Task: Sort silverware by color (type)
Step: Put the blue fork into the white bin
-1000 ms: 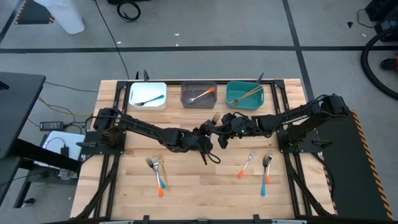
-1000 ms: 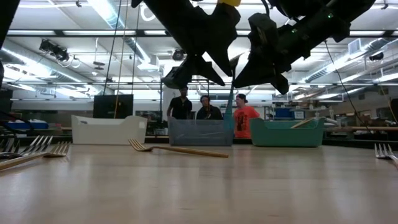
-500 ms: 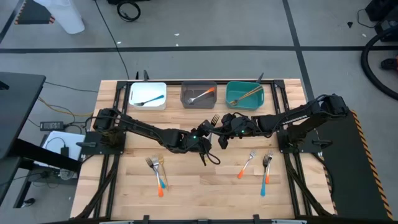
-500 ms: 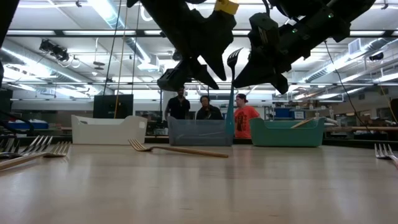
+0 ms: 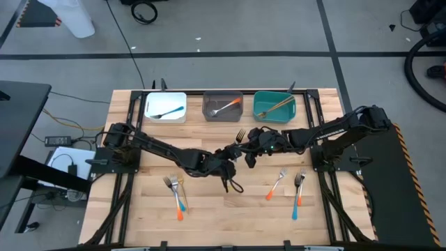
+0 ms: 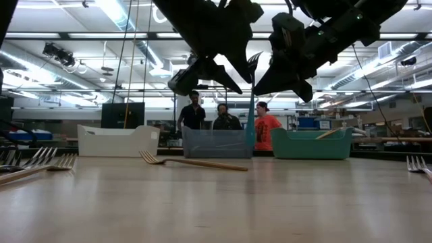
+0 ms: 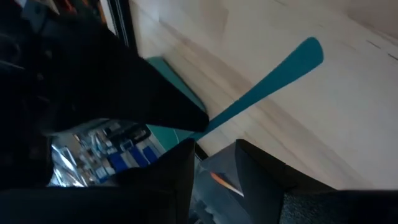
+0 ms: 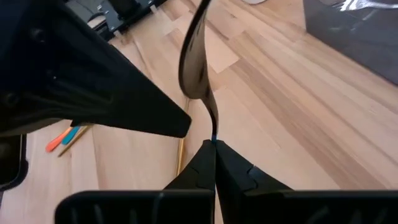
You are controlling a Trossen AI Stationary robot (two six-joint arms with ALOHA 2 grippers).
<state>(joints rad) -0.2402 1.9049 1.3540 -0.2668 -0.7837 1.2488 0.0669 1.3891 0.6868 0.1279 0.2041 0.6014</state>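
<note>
A blue-handled fork (image 6: 250, 108) stands upright in the air over the table's middle, head up, with my right gripper (image 8: 214, 146) shut on it. My left gripper (image 7: 214, 171) is open just beside the fork's blue handle (image 7: 267, 81), which runs past its fingers; I see no touch. In the high view the two grippers meet at the table's centre, left gripper (image 5: 230, 157) and right gripper (image 5: 247, 145). A gold fork (image 6: 196, 163) lies flat on the table below them. More silverware lies near the front: a left group (image 5: 177, 192) and right forks (image 5: 276, 184) (image 5: 300, 188). My right gripper pinches the fork between its two fingers where the silver neck meets the blue handle (image 8: 214, 139). The fingers lie across the fork. It is lifted clear of the table and upright, with the head (image 8: 194, 56) above the fingers and the handle hanging below.
Three bins stand along the far edge: a white bin (image 5: 166, 107) with a blue-handled piece, a grey bin (image 5: 223, 107) with an orange-handled one, and a teal bin (image 5: 274, 104) with gold ones. People stand in the room beyond the table (image 6: 223, 118).
My left arm has swung a little toward the table's near edge, its gripper staying close to the fork. My right gripper has kept still, but the fork has turned in place.
</note>
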